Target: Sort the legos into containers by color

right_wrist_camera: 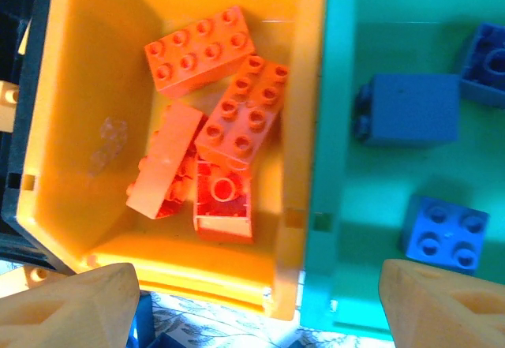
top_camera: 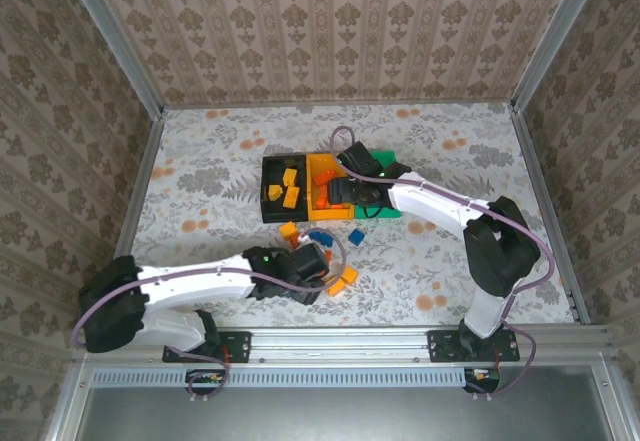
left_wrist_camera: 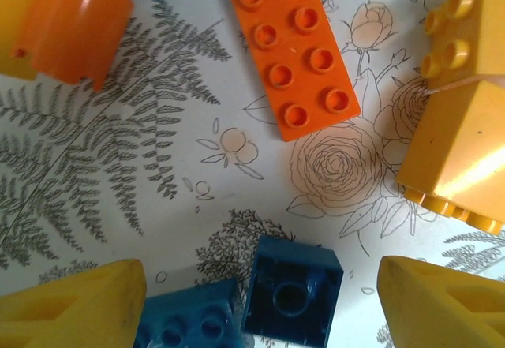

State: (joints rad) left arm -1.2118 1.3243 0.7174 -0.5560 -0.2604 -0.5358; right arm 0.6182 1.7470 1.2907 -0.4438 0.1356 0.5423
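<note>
1. The orange-yellow bin (top_camera: 322, 161) is the middle one of the row. The black bin (top_camera: 268, 167) is joined to its left side and the green bin (top_camera: 386, 158) to its right side.
2. The right gripper (right_wrist_camera: 252, 308) hangs just above the orange-yellow bin, by the wall it shares with the green bin. Its fingers (right_wrist_camera: 71, 308) are wide apart and hold nothing. The red-orange bricks (right_wrist_camera: 229, 119) lie inside this bin, and the blue bricks (right_wrist_camera: 414, 110) lie in the green one.
3. The left gripper (left_wrist_camera: 252, 308) is low over the loose pile (top_camera: 335, 251) on the table, just on the near side of the orange-yellow bin. Its fingers (left_wrist_camera: 67, 304) are wide and hold nothing. An upside-down blue brick (left_wrist_camera: 290, 297) lies between them.
4. A second blue brick (left_wrist_camera: 189, 320) lies right next to that one. A squeeze could catch both, or only a corner (then the brick may pop out).
5. A flat red-orange brick (left_wrist_camera: 296, 52) and a yellow brick (left_wrist_camera: 461, 155) are close by, so a crooked push could scatter them.
6. A blue brick has to pass the orange-yellow bin to reach the green one. The arms could bump there.
</note>
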